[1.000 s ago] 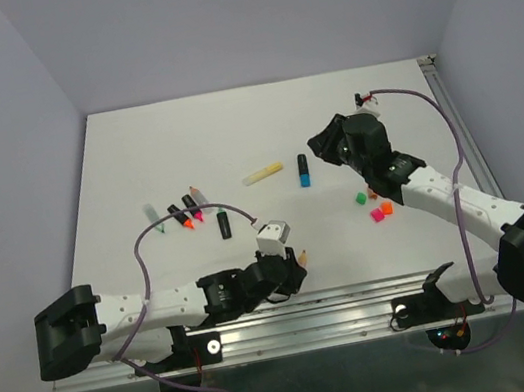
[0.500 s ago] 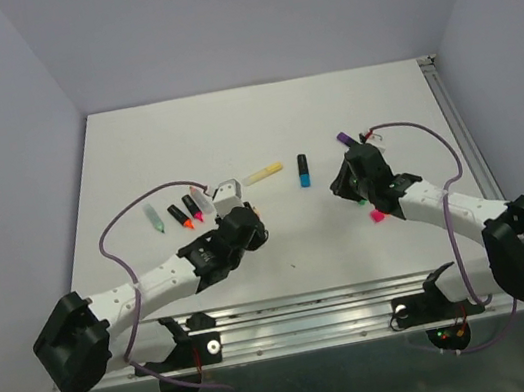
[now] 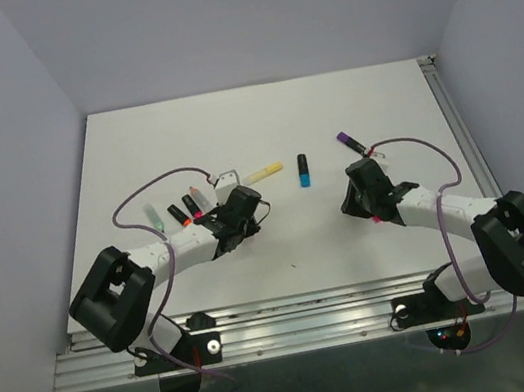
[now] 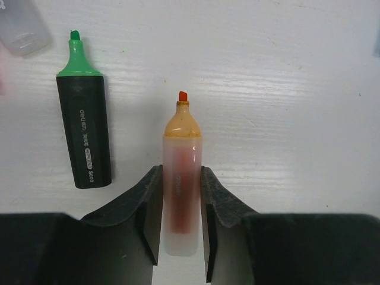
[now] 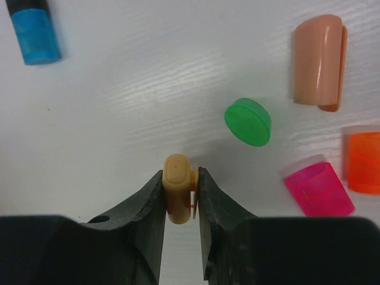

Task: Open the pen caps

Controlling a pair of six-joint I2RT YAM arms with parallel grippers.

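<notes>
My left gripper [image 4: 180, 237] is shut on an uncapped pastel orange marker barrel [image 4: 181, 178], its orange tip pointing away, low over the table. An uncapped black marker with a green tip [image 4: 84, 130] lies just left of it. My right gripper [image 5: 181, 237] is shut on a pastel orange cap [image 5: 178, 190], held on end. Loose caps lie ahead of it: green [image 5: 247, 122], peach [image 5: 317, 61], pink [image 5: 317, 189] and orange [image 5: 363, 162]. In the top view the left gripper [image 3: 244, 209] is at mid-left and the right gripper [image 3: 354, 197] at mid-right.
A black marker with a blue cap [image 3: 304, 170], a capped pastel yellow marker [image 3: 263, 172] and a purple-capped marker [image 3: 352, 141] lie behind the grippers. Four uncapped markers [image 3: 177, 214] lie in a row left of the left gripper. Cables loop over both arms.
The left arm swung from the near edge up to the marker row, carrying the orange barrel. The right gripper moved toward me to the loose caps, uncovering the purple-capped marker.
</notes>
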